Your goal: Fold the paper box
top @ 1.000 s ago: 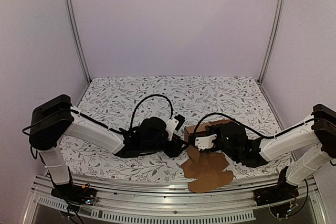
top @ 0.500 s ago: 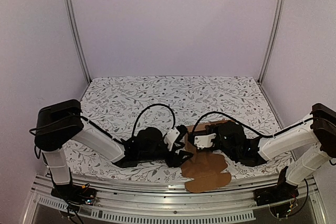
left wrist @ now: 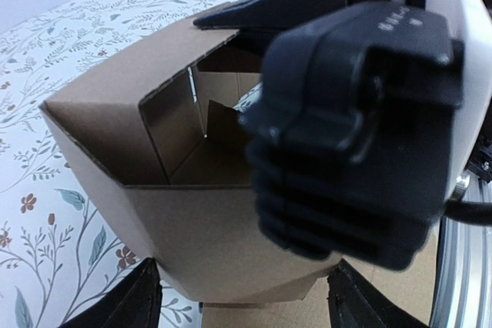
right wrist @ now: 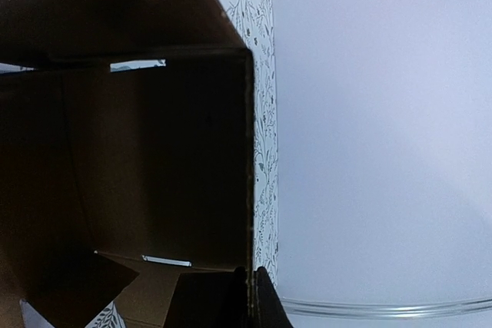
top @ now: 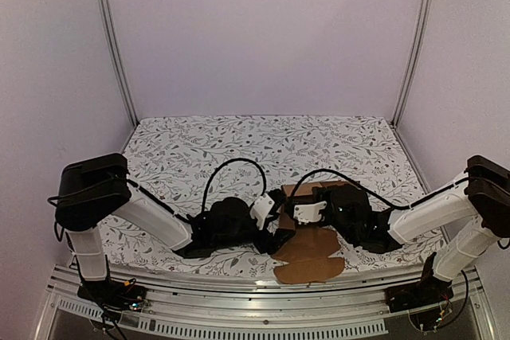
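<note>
Overhead, we see the paper box [top: 312,256] near the front edge of the floral-patterned table [top: 239,145], slightly right of centre and between the two arms. It is partly folded: its rounded flaps lie flat on the cloth toward the metal rail [top: 239,306], while the far portion stands raised as brown walls beneath the wrists. The left gripper [top: 279,220] reaches in from the left and the right gripper [top: 296,212] from the right, so that the two meet at the box; a black cable [top: 231,166] arches above the left forearm. From the left wrist we look into the open carton: two creased walls meet at a corner on the left, and an inner panel shows a cut slot. The left fingers [left wrist: 134,303] stand well apart, one at each lower corner of the view, with the near wall of the box between them. The black and white body of the right gripper fills the right side of this view, sitting over the box's right wall. From the right wrist the picture is dark: a broad cardboard panel has a vertical edge that runs down into the right fingertips [right wrist: 265,309]; these are pressed together and appear to pinch that thin wall. Beyond the edge lie a strip of the patterned table and the pale wall [right wrist: 384,113] of the enclosure.
</note>
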Controlling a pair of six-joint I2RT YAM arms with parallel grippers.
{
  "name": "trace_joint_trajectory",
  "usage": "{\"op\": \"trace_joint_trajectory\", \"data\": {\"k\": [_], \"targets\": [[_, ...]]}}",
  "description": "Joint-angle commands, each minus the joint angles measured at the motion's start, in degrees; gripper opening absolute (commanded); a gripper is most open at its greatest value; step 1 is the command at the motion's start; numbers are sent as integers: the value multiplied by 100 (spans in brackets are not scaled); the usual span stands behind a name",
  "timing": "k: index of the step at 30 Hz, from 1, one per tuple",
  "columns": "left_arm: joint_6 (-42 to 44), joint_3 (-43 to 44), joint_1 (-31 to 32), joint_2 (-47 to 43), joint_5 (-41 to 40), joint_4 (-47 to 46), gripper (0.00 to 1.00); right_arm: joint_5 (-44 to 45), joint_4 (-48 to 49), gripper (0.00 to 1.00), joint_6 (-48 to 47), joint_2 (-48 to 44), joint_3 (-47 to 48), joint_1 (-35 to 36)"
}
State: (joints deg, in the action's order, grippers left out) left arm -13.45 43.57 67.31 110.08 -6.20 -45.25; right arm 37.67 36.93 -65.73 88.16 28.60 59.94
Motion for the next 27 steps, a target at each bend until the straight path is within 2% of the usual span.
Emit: {"op": "trace_joint_trajectory", "data": {"k": [1,6,12,19,22,27], "targets": [[8,49,19,56,-450,-155,73,-73,-9,0,-64,190,66,56],[118,-198,19,-218,-265,-116,74,-19,10,0,20,264,93,67],[85,-366,24,-1200,-50,1596,76,23,23,0,-22,257,124,60],[519,-814,-34,-2289,198,2587,77,20,22,0,-44,243,174,58],[476,-1019,-248,-2507,137,2453,76,21,25,0,-38,262,156,65],[141,-1616,-900,-2987,436,1563,75,55,36,0,-32,291,146,61]]}}
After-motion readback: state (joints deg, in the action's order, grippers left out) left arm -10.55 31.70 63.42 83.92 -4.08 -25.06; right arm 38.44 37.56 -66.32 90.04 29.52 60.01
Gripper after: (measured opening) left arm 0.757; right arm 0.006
